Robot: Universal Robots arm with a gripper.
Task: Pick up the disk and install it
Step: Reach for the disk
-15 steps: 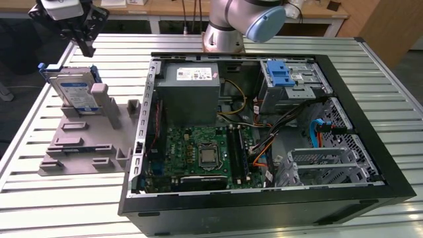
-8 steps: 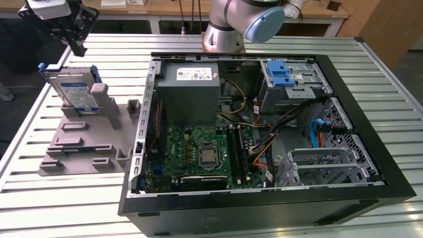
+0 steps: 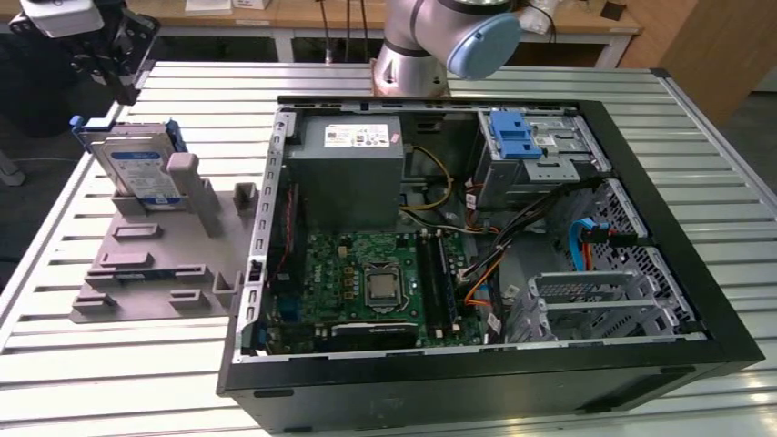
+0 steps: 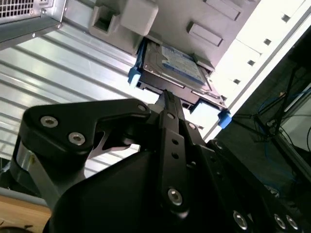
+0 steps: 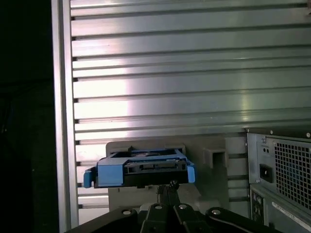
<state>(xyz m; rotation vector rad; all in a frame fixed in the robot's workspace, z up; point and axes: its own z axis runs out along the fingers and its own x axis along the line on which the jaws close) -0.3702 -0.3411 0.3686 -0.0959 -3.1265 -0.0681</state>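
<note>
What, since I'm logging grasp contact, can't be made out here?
Second wrist view: the black gripper overlaps the near edge of the silver metal disk in its blue plastic frame; contact unclear.
Exterior view: the grey plastic holder hides the disk's lower part; the top edge cuts off the gripper.

A lab: opened computer case (image 3: 486, 360) on slatted aluminium table (image 3: 109, 382).

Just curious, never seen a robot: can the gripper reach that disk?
Probably yes: the gripper hangs close above the disk, which stands upright in the grey holder with its top edge free and nothing between them.
</note>
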